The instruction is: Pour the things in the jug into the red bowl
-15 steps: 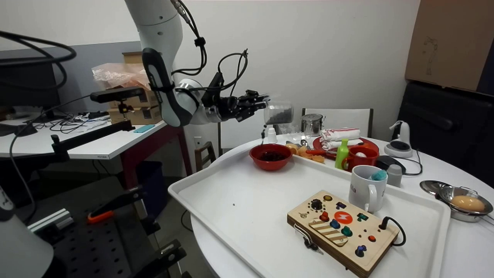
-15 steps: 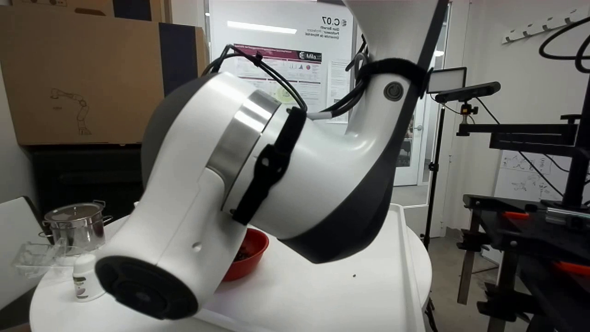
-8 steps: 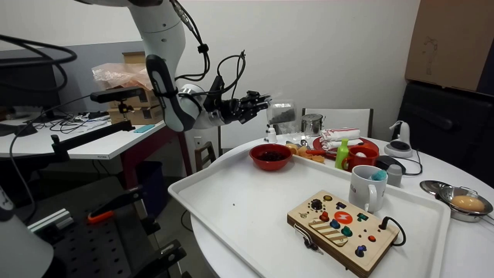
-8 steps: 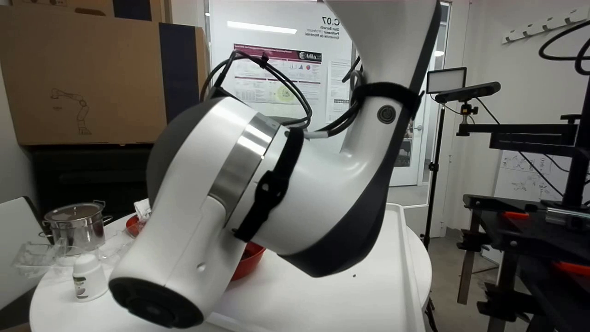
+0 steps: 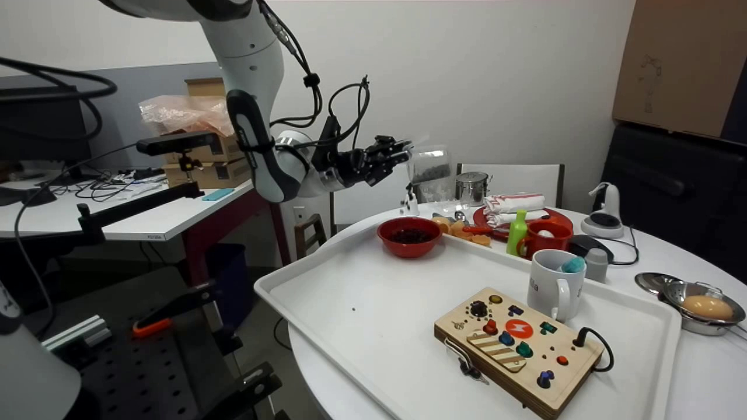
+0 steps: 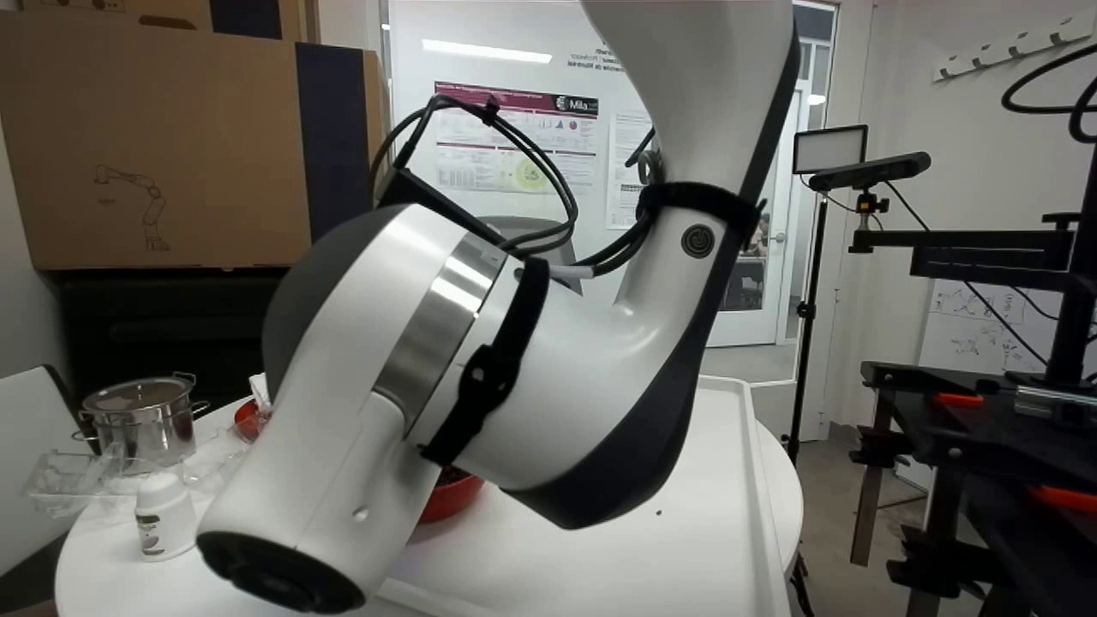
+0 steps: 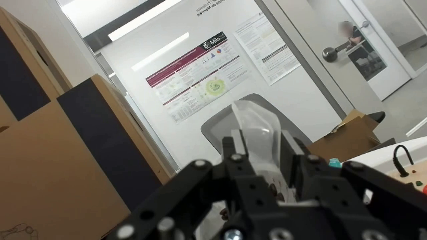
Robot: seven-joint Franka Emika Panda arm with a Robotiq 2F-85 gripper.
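Note:
The jug [image 5: 432,163] is translucent, with dark pieces inside. It is held in the air, tipped on its side with its mouth toward the arm. My gripper [image 5: 408,153] is shut on a translucent part of the jug, likely its handle, which shows between the pads in the wrist view [image 7: 262,133]. Small dark pieces [image 5: 408,189] hang or fall below the mouth. The red bowl [image 5: 410,248] stands on the tray corner, lower than the jug, with dark pieces inside. In an exterior view the arm partly covers the red bowl [image 6: 454,501] and hides gripper and jug.
A white tray [image 5: 350,350] carries a wooden knob box [image 5: 519,344] and a white mug [image 5: 548,286]. Near the bowl are a small white bottle [image 6: 163,518], orange-brown pieces [image 5: 467,231], a metal pot [image 6: 146,428] and a green bottle [image 5: 517,233].
The jug has shifted slightly right and tilts more in an exterior view. Dark pieces show below its mouth in each frame, now farther right. The arm has moved a little.

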